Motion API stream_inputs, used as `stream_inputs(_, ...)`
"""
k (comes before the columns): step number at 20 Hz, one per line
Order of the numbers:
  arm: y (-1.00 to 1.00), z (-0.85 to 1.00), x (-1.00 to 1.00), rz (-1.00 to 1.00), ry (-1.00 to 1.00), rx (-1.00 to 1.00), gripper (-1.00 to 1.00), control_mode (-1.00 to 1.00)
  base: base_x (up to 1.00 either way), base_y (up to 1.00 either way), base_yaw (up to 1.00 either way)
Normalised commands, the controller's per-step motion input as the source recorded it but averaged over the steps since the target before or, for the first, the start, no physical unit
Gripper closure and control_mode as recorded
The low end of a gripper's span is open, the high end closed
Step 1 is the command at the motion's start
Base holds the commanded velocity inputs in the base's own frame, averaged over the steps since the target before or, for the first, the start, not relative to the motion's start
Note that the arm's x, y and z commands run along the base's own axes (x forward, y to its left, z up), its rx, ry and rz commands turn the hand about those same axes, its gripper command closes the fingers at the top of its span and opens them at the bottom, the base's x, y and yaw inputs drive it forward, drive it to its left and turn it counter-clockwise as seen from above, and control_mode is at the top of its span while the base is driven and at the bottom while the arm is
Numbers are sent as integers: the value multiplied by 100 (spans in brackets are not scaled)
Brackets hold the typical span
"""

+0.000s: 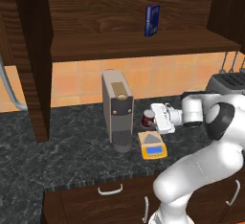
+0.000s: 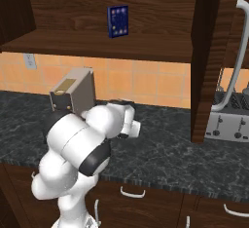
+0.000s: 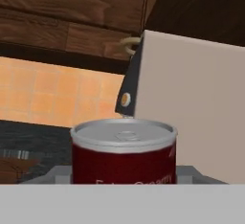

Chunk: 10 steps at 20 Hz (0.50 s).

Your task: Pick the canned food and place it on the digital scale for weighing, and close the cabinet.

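The end effector (image 1: 152,118) is pinched on the canned food (image 1: 148,119), a short cylinder with a dark red-brown label and a dull silver lid, carried in the air above the back edge of the digital scale (image 1: 153,145). The hand view puts the can (image 3: 123,151) close up, its ribbed metal rim and round lid facing the lens, with the flat pale side of the coffee machine (image 3: 191,113) just behind. The scale is a small flat yellow-orange square with a grey plate and a blue display, lying on the speckled black stone table (image 1: 72,156) just beside the tall grey boxy coffee machine (image 1: 117,109). Above, the cabinet (image 1: 134,22) of dark grained wood stands open, a flat blue box (image 1: 152,20) upright on its shelf. A steel toaster (image 2: 228,120) sits to the right.
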Motion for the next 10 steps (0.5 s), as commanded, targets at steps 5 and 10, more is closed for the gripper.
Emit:
stream_inputs(5,-8,-22,-3,0,9,-13,100,-100,0,0,0)
stream_inputs(10,-11,-27,-19,0,19,-3,100,-100,0,0,0)
